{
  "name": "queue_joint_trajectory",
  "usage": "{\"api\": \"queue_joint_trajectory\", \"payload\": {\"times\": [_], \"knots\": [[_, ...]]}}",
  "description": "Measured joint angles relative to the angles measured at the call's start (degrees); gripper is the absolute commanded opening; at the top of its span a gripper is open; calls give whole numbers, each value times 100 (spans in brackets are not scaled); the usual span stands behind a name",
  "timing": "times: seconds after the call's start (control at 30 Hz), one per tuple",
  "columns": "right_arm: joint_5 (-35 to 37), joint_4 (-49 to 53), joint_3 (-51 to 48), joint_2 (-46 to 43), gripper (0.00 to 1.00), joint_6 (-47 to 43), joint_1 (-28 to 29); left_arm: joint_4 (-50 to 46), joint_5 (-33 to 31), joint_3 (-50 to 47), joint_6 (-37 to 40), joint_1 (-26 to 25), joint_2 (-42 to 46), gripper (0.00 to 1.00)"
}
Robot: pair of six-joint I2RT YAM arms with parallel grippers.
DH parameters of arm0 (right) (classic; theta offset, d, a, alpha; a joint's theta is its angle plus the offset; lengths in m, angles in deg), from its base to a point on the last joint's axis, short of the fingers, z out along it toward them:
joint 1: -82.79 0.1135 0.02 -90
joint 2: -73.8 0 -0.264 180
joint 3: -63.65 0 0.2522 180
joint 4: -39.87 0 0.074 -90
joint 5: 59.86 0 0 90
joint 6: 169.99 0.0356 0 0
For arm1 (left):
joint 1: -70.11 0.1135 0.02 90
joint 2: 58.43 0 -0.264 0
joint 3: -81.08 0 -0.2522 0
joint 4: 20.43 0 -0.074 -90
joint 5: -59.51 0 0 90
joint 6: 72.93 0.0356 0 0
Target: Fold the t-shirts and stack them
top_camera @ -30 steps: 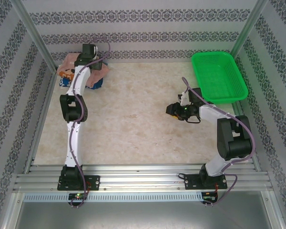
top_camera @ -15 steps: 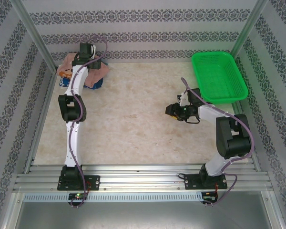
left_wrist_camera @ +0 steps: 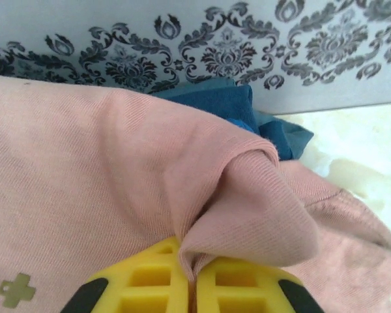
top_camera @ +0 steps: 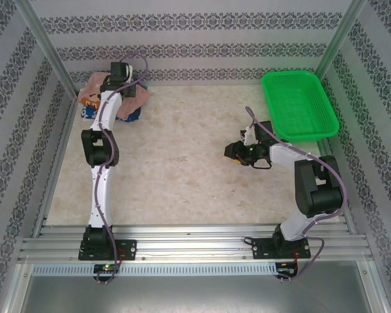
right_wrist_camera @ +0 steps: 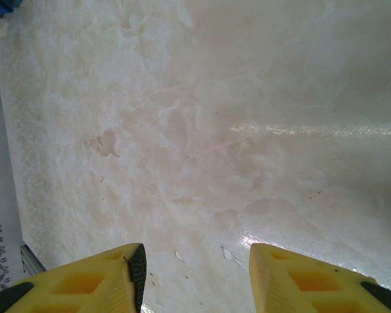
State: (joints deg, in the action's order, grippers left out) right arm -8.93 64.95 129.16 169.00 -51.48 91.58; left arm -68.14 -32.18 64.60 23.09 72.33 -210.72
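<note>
The work surface is a pale marbled table point(top_camera: 182, 169) enclosed by walls with a grey damask pattern, the arm bases bolted along its near edge. Both t-shirts lie heaped in the far-left corner against the back wall: the pink t-shirt point(left_wrist_camera: 85, 176) is on top and the blue t-shirt point(left_wrist_camera: 229, 103) is bunched beneath and behind it, showing only at the edges of the heap. The left arm is extended fully to that corner, and the left gripper point(left_wrist_camera: 194, 277) has its yellow fingers clenched together on a raised fold of the pink cloth. The fold stands up between the fingers, which suggests the grasp is meant to lift the upper shirt clear of the lower one. A small cross-shaped mark shows on the pink cloth beside the left finger. The right gripper point(right_wrist_camera: 195, 274) is held low over bare table near the middle-right, fingers spread and holding nothing, probably to receive a second point of the shirt once it reaches open space. The green basket point(top_camera: 300, 104) sits at the far right, well apart from the heap. Neither shirt is folded yet.
</note>
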Motion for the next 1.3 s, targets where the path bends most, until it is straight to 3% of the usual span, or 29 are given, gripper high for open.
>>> {"api": "queue_joint_trajectory", "payload": {"times": [0.6,1.03,1.17,1.2,1.27,1.3], "knots": [[2,7,0,-94,47,0,0,1473,142,-2857,306,-186,1777,0],[2,48,0,-111,47,-2,-2,1731,605,-3309,638,-455,1832,0],[2,44,0,-109,47,0,-2,1711,623,-3279,734,-487,1799,19],[2,44,-2,-109,48,0,-2,1665,621,-3167,756,-487,1731,33],[2,44,-2,-109,48,0,-2,1628,636,-2868,782,-481,1517,42],[2,44,-2,-109,47,0,-2,1613,664,-2708,769,-476,1399,53]]}}
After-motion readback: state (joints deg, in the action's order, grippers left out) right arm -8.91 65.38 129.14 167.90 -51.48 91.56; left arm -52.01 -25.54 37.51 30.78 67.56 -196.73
